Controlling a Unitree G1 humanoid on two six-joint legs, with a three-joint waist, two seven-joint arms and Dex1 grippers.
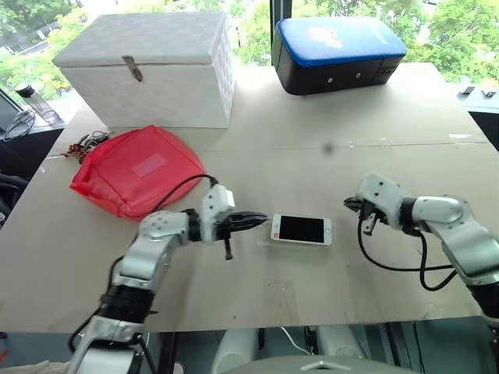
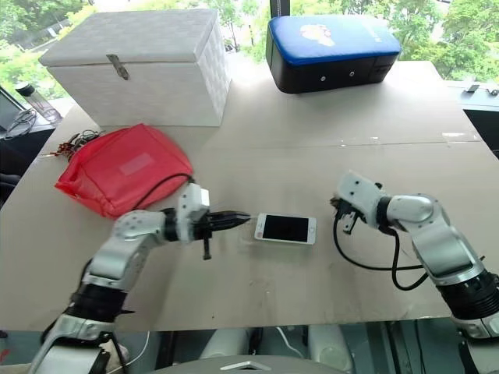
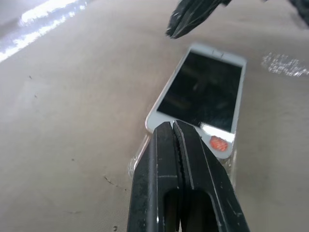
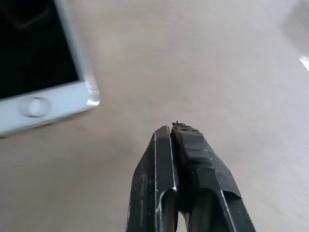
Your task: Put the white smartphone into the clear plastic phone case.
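Observation:
The white smartphone (image 1: 301,229) lies flat and screen up in the middle of the table. In the left wrist view a thin clear rim, the clear plastic phone case (image 3: 136,160), shows around the phone's (image 3: 203,92) near end. Whether the phone is seated in it I cannot tell. My left gripper (image 1: 263,218) is shut, holds nothing, and its tip (image 3: 173,126) hovers just off the phone's left end. My right gripper (image 1: 350,204) is also shut and holds nothing, a short way off the right end. In the right wrist view it (image 4: 175,128) points at bare table beside the phone's button end (image 4: 36,105).
A red bag (image 1: 136,170) lies at the left behind my left arm, with tangled cables (image 1: 84,143) beside it. A white lidded box (image 1: 148,66) and a blue-topped black case (image 1: 337,53) stand at the back. The table's front edge (image 1: 257,315) runs close below the phone.

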